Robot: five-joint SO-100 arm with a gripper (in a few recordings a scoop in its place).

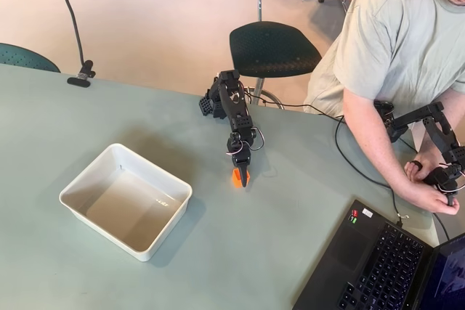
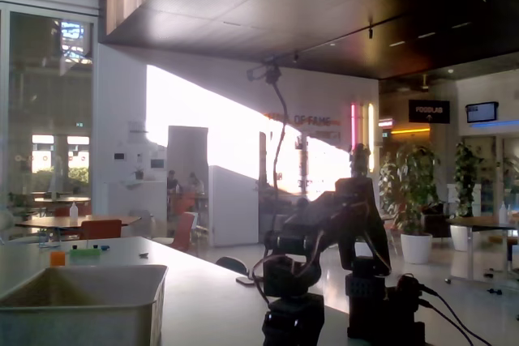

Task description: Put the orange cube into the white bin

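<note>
Orange cube (image 1: 237,176) sits on the table (image 1: 290,252), well to the right of the white bin (image 1: 125,200) in the overhead view, and my gripper (image 1: 242,176) is down right at it. From above the dark fingertips appear to straddle or press against the cube's right side, but I cannot tell how wide the jaws stand or whether they have actually closed on it; the arm's own body hides the gap. In the fixed view the arm (image 2: 324,265) is a dark silhouette against a sunlit white wall, with the bin (image 2: 81,301) low at the left, so no help there. I judge the cube light, stiff and smooth plastic, apt to skid or pop out if pinched off-centre. I'd take it across two opposite flat faces, squarely, with modest force.
</note>
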